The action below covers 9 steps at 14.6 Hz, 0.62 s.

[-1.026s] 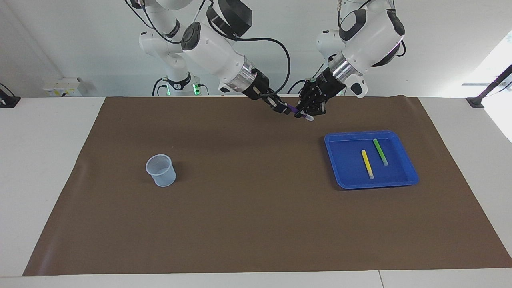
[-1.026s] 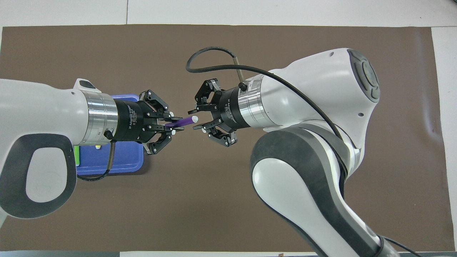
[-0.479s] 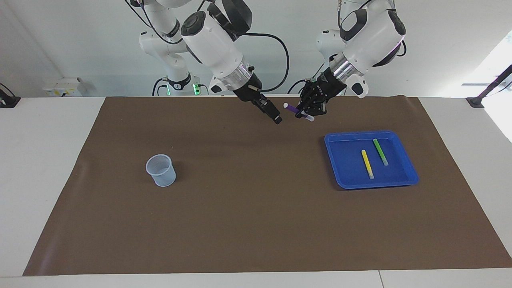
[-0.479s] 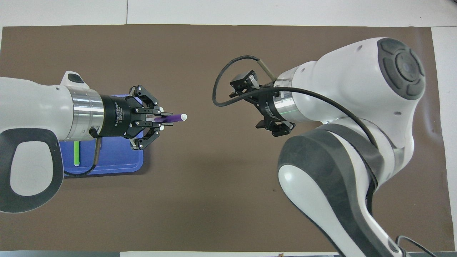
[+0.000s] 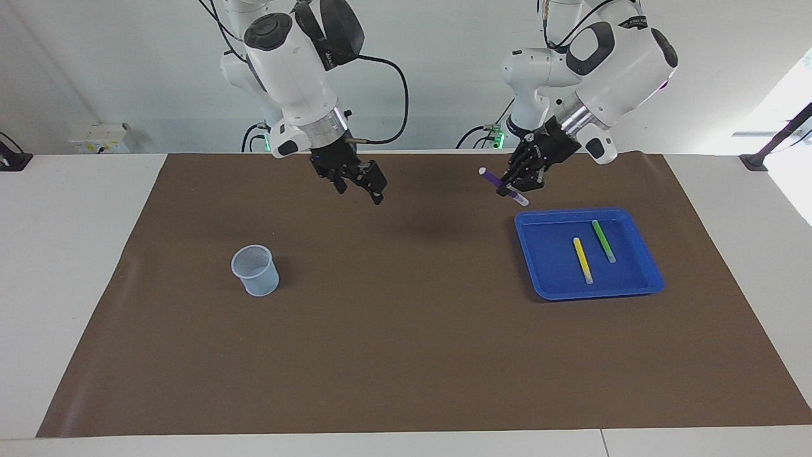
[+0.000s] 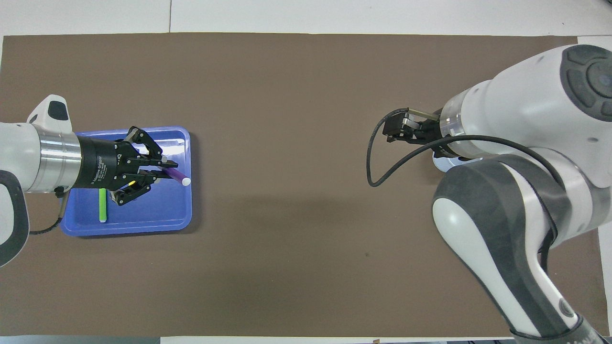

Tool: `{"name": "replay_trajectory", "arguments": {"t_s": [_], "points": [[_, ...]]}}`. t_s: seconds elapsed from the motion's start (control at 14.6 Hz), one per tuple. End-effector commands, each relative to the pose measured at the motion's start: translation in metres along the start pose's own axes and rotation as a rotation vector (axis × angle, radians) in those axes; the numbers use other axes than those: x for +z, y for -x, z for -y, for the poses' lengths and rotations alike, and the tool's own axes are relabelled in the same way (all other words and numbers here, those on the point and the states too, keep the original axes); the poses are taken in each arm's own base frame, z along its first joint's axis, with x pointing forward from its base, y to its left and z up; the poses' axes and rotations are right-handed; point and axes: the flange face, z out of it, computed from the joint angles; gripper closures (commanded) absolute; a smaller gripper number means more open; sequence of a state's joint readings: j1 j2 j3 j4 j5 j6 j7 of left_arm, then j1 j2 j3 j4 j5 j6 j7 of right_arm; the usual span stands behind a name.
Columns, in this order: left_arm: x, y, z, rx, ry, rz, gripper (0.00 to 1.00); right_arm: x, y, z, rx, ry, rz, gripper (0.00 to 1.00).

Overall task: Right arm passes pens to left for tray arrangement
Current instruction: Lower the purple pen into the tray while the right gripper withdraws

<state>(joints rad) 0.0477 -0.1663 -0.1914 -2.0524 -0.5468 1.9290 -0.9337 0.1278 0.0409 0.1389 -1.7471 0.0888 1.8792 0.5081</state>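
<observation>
White walls back the white bench (image 5: 76,266), most of which is covered by a brown mat (image 5: 406,355).

The purple pen (image 5: 503,186) is held in the closed fingers of the left hand (image 5: 521,179), gripped near its middle, with one pale end pointing up toward the right arm's end of the bench and the other end slanting down toward the tray. In the facing view the hand is raised over the mat, beside the blue tray's (image 5: 653,276) corner nearest the robots; in the overhead view it appears over the tray itself. The right hand (image 5: 361,184) holds nothing and is raised over the mat, well apart from the left hand; its fingers are spread apart, though exactly how far cannot be told.

Inside the tray, at the left arm's end of the bench, the yellow pen (image 5: 582,260) and the green pen (image 5: 603,241) are laid side by side, not touching. A pale blue plastic cup (image 5: 255,270) stands upright on the mat toward the right arm's end, farther from the robots than the right hand's shadow.

The left arm (image 5: 609,63) is bent down and inward from its base, wrist angled toward the tray. The right arm (image 5: 292,70) is held high, its wrist pointed steeply down.
</observation>
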Motion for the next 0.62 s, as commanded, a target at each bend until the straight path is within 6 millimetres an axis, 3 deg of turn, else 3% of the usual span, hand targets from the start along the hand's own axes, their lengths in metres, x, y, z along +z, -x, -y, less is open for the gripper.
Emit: {"name": "replay_trajectory", "arguments": {"t_s": [0.0, 0.21, 0.41, 0.55], "points": [[0.003, -0.028, 0.029, 0.258, -0.07, -0.048, 1.0, -0.008, -0.014, -0.045, -0.107, 0.039, -0.021, 0.0], [0.03, -0.072, 0.042, 0.552, -0.195, -0.064, 1.0, -0.022, -0.033, -0.084, -0.126, 0.065, -0.051, 0.0], [0.058, -0.107, 0.046, 0.793, -0.321, -0.089, 1.0, -0.043, -0.038, -0.101, -0.128, 0.107, -0.05, 0.0], [0.074, -0.119, 0.046, 0.905, -0.388, -0.097, 1.0, -0.054, -0.038, -0.109, -0.113, 0.117, -0.033, 0.0]]}}
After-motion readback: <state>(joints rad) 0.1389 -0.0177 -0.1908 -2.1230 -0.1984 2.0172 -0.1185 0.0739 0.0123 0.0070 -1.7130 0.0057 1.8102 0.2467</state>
